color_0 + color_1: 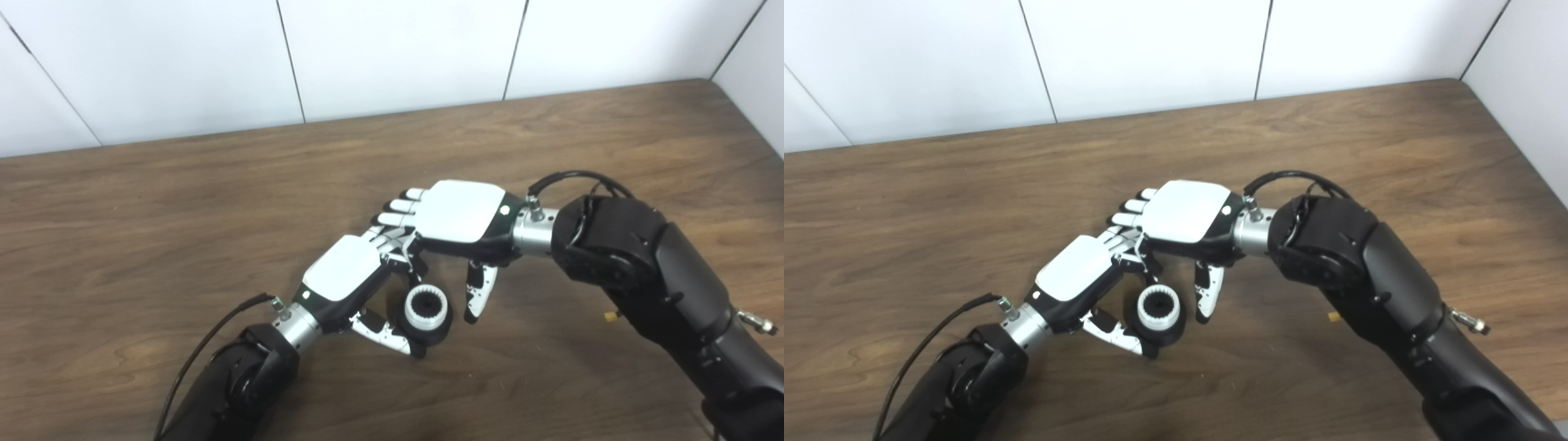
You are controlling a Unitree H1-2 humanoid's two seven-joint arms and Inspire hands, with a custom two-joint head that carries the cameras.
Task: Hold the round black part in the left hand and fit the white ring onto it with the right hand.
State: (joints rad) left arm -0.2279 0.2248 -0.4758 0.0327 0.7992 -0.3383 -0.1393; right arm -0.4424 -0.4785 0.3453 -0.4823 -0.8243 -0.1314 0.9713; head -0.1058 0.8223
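The round black part [437,331] sits low over the wooden table [184,202], near the centre front. A white ring [424,308] with a toothed inner edge sits on top of it. My left hand [346,269] is shut on the black part, thumb along its near side and fingers curled behind it. My right hand [459,211] hovers just above and to the right, palm down and open. Its thumb [476,293] points down beside the part without touching it. Its fingers reach over the left hand's fingers. The same ring [1157,308] shows in the right eye view.
White wall panels [398,55] close off the table's far edge and right corner. A small yellowish speck [1333,316] lies on the wood beside the right forearm. Bare wood stretches to the left and behind the hands.
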